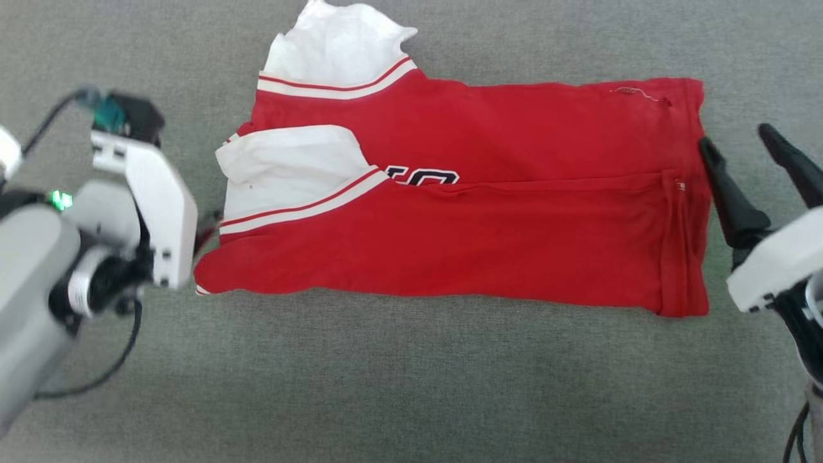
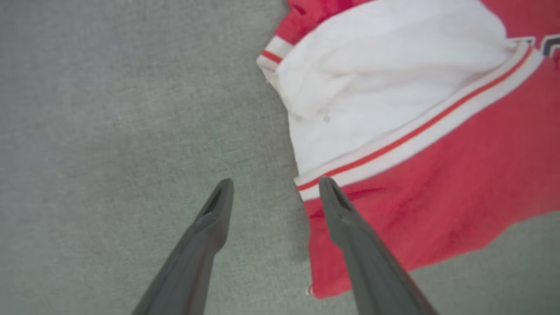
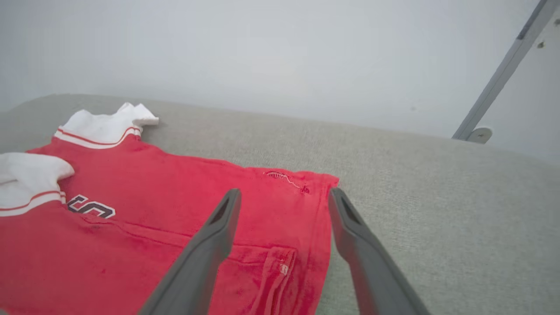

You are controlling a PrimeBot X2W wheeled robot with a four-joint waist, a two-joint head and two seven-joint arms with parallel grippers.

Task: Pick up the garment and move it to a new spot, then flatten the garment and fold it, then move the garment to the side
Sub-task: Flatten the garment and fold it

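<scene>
Garment (image 1: 488, 212) folded on grey surface (image 1: 411, 386). Left gripper (image 2: 275, 188) spread, empty, beside garment's sleeve end; right gripper (image 1: 738, 138) spread, empty, beside hem.

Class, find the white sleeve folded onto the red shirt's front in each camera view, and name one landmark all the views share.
Head view: the white sleeve lies left of centre, on the garment.
Left wrist view: the sleeve sits upper right, above the left gripper.
Right wrist view: the sleeve is at the left edge, mid-height.
Shared landmark: the dark lettering beside the sleeve's striped trim.
</scene>
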